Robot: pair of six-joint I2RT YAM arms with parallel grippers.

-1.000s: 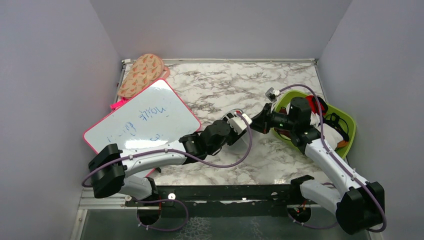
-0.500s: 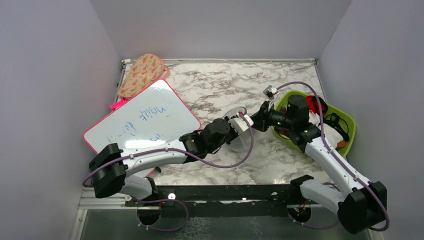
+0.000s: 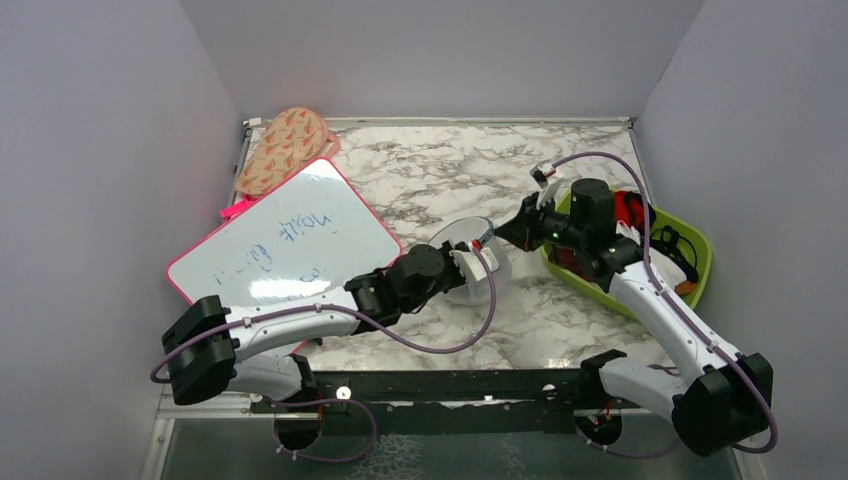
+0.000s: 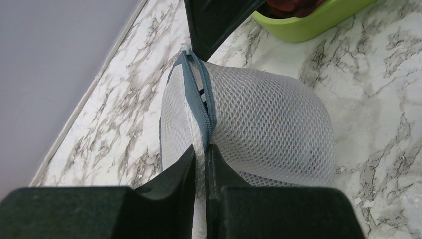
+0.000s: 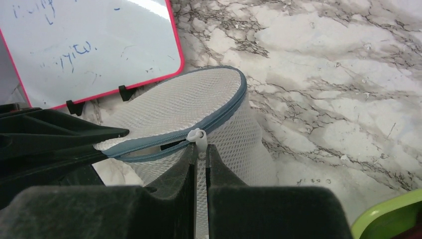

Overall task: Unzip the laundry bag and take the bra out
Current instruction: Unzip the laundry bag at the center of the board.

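Top view: laundry bag [image 3: 462, 262], a squat white mesh drum, sits mid-frame on the marble table [image 3: 430, 170], with the left gripper [image 3: 478, 264] and right gripper [image 3: 498, 234] meeting at its rim. Left wrist view: jaws clenched on the rim seam at lower centre, grey-blue zipper [image 4: 205, 102] gaping slightly, bra not discernible through the mesh. Right wrist view: jaws clamped on the white zipper pull [image 5: 198, 137] at centre; you should draw it along the rim's curve while the left grip anchors the seam.
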